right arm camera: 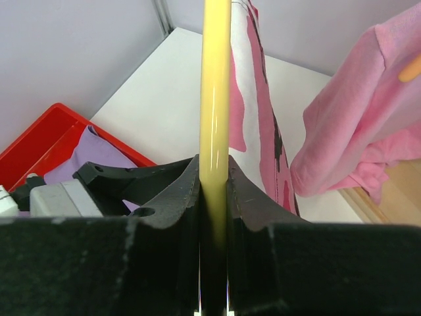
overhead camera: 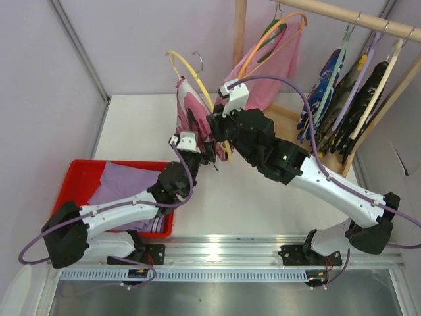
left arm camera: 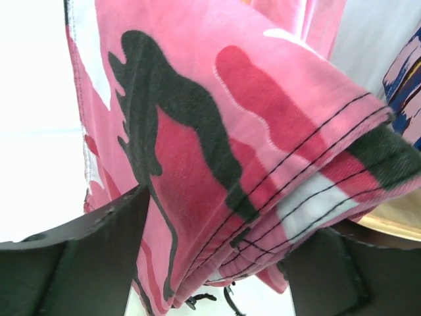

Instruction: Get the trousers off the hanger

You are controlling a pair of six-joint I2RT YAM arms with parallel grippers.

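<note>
The yellow hanger (overhead camera: 185,68) is held tilted above the table, its metal hook (overhead camera: 199,60) at the top. The pink camouflage trousers (overhead camera: 191,110) hang over it. My right gripper (overhead camera: 222,135) is shut on the hanger's lower arm; in the right wrist view the yellow hanger (right arm camera: 215,79) runs straight up between the closed fingers of the right gripper (right arm camera: 214,164), with the trousers (right arm camera: 253,99) draped just behind. My left gripper (overhead camera: 205,153) sits at the trousers' lower edge. In the left wrist view the left gripper (left arm camera: 227,214) is open, with the folded, stitched hem of the trousers (left arm camera: 197,138) between its spread fingers (left arm camera: 99,250).
A red bin (overhead camera: 72,172) at the left front holds lilac cloth (overhead camera: 125,184). Behind stands a wooden rack (overhead camera: 342,13) with a plain pink garment (overhead camera: 279,66) on an orange hanger and several dark patterned garments (overhead camera: 342,99). A purple wall closes the left side.
</note>
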